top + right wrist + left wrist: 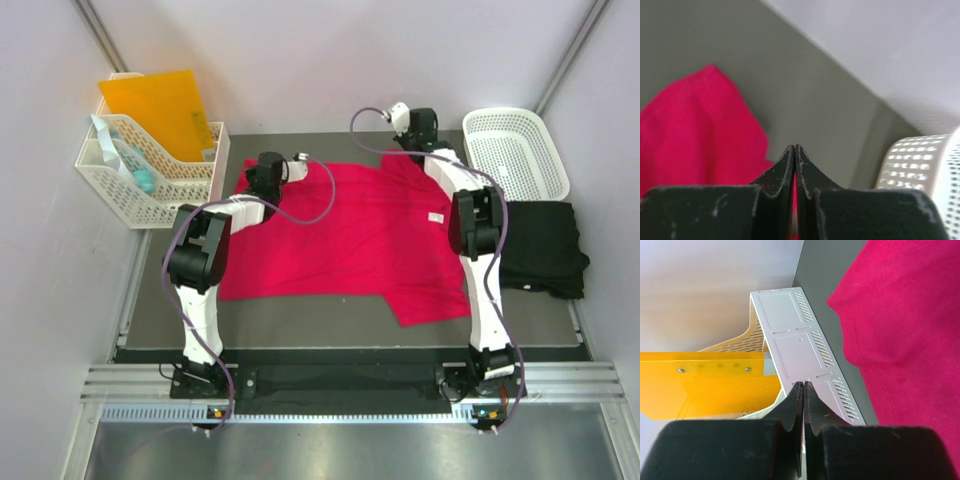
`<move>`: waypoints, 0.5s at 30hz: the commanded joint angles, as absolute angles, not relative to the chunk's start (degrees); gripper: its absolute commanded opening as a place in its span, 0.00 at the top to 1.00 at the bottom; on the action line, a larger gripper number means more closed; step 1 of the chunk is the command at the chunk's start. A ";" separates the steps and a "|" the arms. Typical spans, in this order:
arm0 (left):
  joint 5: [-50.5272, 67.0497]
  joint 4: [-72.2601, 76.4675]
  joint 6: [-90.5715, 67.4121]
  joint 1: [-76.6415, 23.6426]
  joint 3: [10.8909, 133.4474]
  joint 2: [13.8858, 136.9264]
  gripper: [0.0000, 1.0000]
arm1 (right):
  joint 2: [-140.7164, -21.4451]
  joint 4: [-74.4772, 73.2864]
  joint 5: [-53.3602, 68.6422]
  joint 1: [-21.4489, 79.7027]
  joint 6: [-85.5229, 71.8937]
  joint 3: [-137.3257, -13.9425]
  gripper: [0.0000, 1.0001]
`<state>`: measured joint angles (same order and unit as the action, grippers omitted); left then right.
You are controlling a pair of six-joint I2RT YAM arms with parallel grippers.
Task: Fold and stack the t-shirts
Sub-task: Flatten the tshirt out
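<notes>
Right wrist: red t-shirt [695, 130] beside the closed right fingers [776, 181]

The left arm [200, 300] and right arm [485, 290] look alike: slim white link shells joined by bulky black joint housings. A grey-purple cable [330, 195] loops loosely along each arm. Both stand on small black bases [195, 378] at the near edge. The far right wrist carries a white camera block [398, 112]. The left end effector [803, 386] and right end effector [795, 147] have matte black fingers with wavy inner edges and pale scuffs.
</notes>
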<state>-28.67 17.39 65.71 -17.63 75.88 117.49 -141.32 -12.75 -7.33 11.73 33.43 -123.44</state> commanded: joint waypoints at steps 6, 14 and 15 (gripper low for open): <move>-29.53 19.86 66.18 -17.49 77.61 115.75 1.00 | -143.88 -11.95 -10.90 10.02 32.52 -124.72 1.00; -29.36 20.13 66.27 -17.49 77.52 116.37 1.00 | -143.53 -12.65 -13.54 9.41 32.96 -123.49 1.00; -29.27 20.30 66.27 -17.40 77.43 116.37 1.00 | -142.92 -12.92 -13.54 9.49 32.87 -122.70 1.00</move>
<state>-28.84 17.41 66.13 -17.63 75.88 117.49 -145.01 -14.09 -11.86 9.96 33.39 -123.37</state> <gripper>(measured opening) 0.010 0.005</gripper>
